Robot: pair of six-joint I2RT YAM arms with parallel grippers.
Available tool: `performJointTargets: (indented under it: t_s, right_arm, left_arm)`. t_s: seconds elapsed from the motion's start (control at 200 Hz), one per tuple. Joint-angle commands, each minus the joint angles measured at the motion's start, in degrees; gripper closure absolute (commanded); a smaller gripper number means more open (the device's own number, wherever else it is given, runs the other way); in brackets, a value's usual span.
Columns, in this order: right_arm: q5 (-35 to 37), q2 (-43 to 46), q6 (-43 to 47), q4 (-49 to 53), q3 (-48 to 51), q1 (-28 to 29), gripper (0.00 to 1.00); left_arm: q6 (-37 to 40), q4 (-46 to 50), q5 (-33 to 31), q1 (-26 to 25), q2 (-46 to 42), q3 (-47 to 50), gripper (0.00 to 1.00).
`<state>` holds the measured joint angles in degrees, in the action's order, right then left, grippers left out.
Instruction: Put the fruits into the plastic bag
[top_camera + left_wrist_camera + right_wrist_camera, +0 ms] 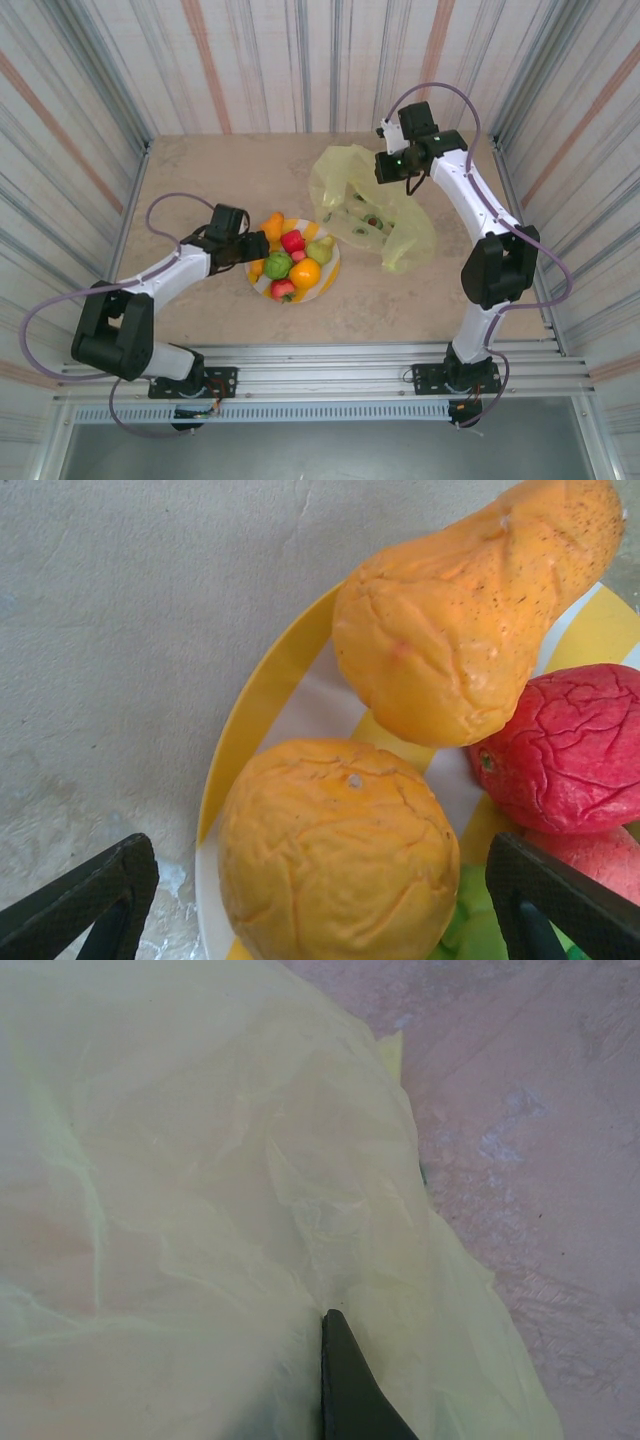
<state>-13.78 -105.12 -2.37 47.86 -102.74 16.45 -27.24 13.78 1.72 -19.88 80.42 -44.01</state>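
Left gripper (320, 920) spread wide, flanking orange (330, 850); right gripper (408, 180) clenched on plastic bag (370, 215) rim. Risk: round orange squirts out on closing, knocking other fruits (280, 265) off plate (250, 710).

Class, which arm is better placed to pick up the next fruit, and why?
Left. The left gripper hangs open right over the orange on the striped plate; the right gripper is shut on the plastic bag.
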Motion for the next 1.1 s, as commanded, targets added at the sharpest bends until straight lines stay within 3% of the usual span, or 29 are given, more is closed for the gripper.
performJointTargets:
  t_s: [0.0, 0.666, 1.097]
  right_arm:
    - [-1.16, -0.61, -0.07, -0.07, 0.61, -0.46, 1.0]
    - [-1.97, -1.42, -0.09, -0.58, 1.23, -0.89, 1.0]
    - [-2.31, -1.79, -0.09, -0.67, 0.88, -0.95, 1.0]
  left_arm:
    - [0.37, -1.03, 0.64, 0.19, 1.4, -1.33, 0.11]
    - [0.18, -2.28, 0.08, 1.66, 1.64, 1.46, 0.2]
    - [1.14, -1.52, 2.19, 1.43, 3.35, -0.29, 0.19]
